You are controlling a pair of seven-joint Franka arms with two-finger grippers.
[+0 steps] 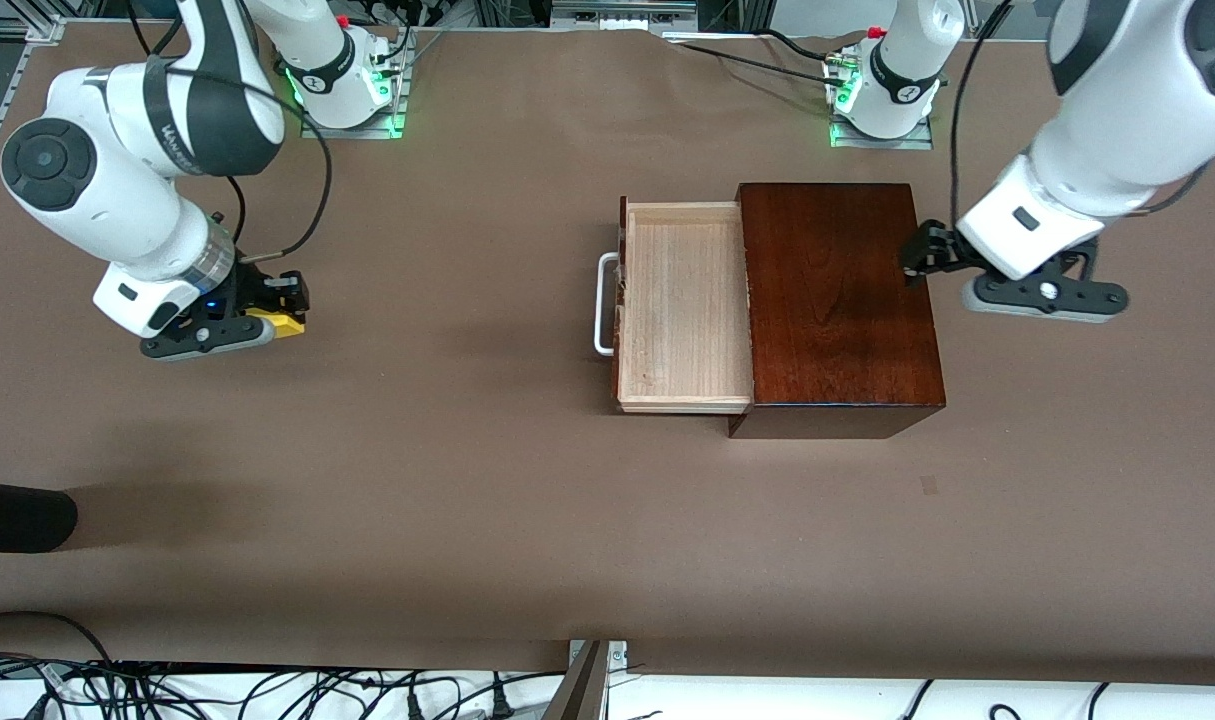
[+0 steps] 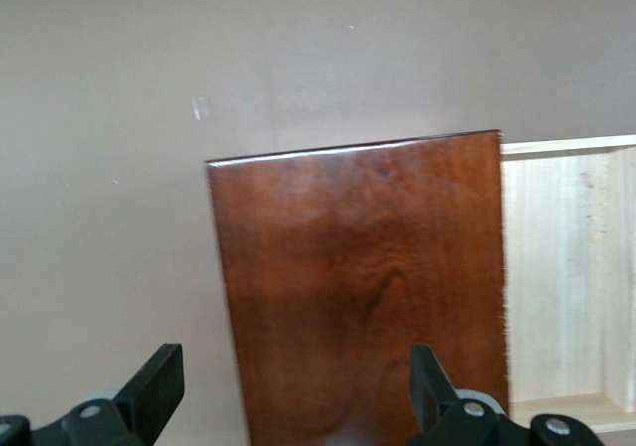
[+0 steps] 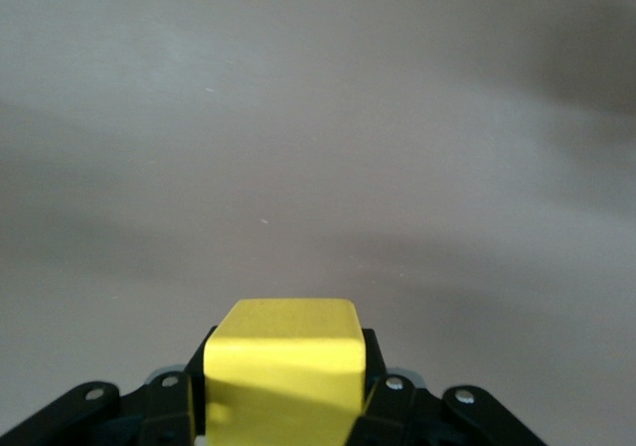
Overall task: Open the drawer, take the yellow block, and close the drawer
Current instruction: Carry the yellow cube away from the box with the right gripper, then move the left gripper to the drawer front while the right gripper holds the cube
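Two arms in view, one claw loaded and one empty.

Right claw (image 1: 285,305): clamped on the yellow block (image 1: 279,325), well apart from the drawer, at the right arm's end of the desk (image 1: 467,520). In the right wrist view the yellow block (image 3: 283,365) sits squarely between the fingers (image 3: 383,401), its top face and one side face showing, with only bare brown desk (image 3: 318,148) surface ahead of it. The block hangs well above the desk.

Left claw (image 1: 915,258): jaws spread wide, gripping nothing, positioned at the edge of the dark wooden box (image 1: 837,300) on the end that faces the left arm. In the left wrist view the two fingertips (image 2: 159,381) stand far apart, and the glossy top of the box (image 2: 363,287) fills the space between and ahead of them.

Drawer (image 1: 682,305): pulled out of the box on the side away from the left claw, toward the right arm's end of the desk. Pale wood tray exposed, nothing visible inside it. White loop handle (image 1: 601,305) on its front points toward the right claw. A strip of the tray (image 2: 566,277) also shows in the left wrist view, past the box top.
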